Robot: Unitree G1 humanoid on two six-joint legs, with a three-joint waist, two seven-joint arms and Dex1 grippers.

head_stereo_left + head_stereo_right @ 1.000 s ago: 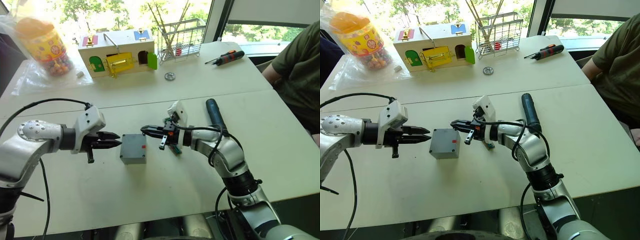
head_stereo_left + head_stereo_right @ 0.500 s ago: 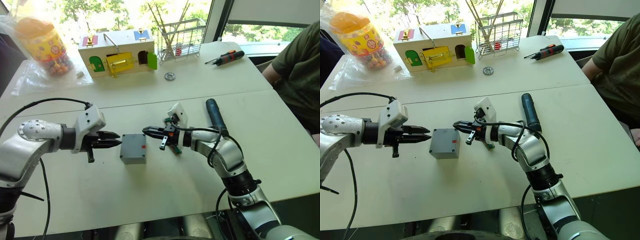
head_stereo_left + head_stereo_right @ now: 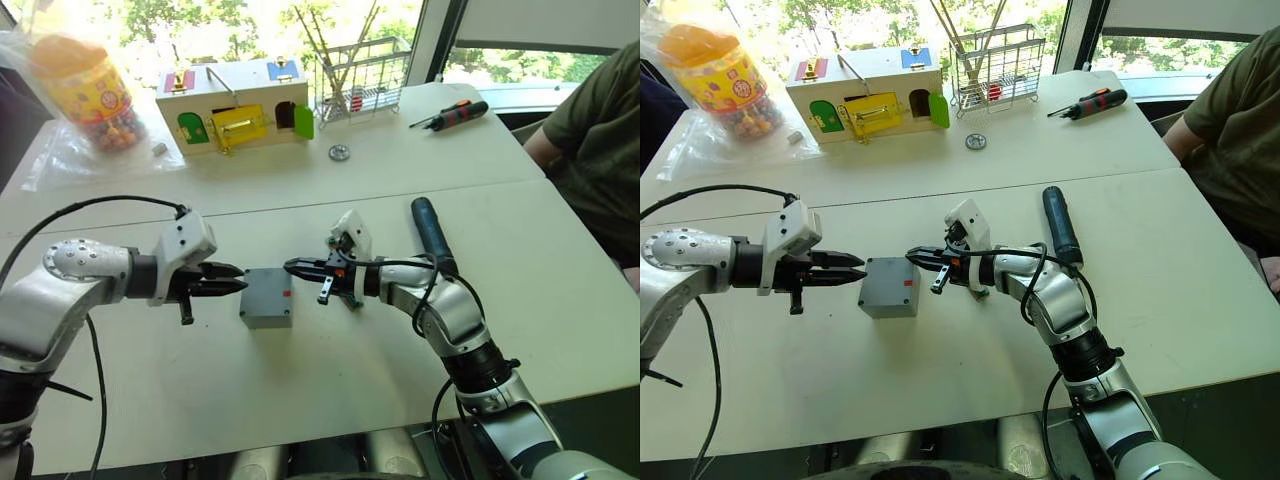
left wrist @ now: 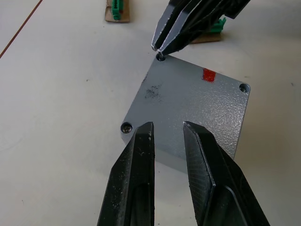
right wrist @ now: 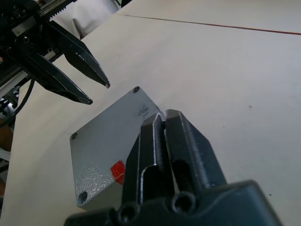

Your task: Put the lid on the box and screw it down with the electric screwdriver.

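Watching the right gripper (image 4: 161, 47) closely here, because we have its fingers pinched together over a corner hole of the lid (image 4: 188, 110), and there appears to be a tiny screw at the tips. That is where it could slip away from us: if the screw is not seated straight when we let go, it could tip, roll off the grey top and skitter across the table (image 3: 560, 270). A sideways nudge from either arm could also slide the lid off square, and then the corner holes no longer line up with the box (image 3: 266, 312) beneath.

Our left gripper (image 3: 237, 284) hovers at the opposite edge, fingers a narrow gap apart, holding nothing, just beside the lid's near corner. If it pushes in too hard, the whole enclosure shifts under the screw.

Now the lid itself: flat, square, speckled grey, sitting on the box at the middle of the table between our two grippers. It carries a small red mark and a dark smudge on top. Three other corner holes show, and we cannot tell whether they hold screws.

The electric screwdriver (image 3: 431, 232) lies on the table beside our right forearm, untouched.
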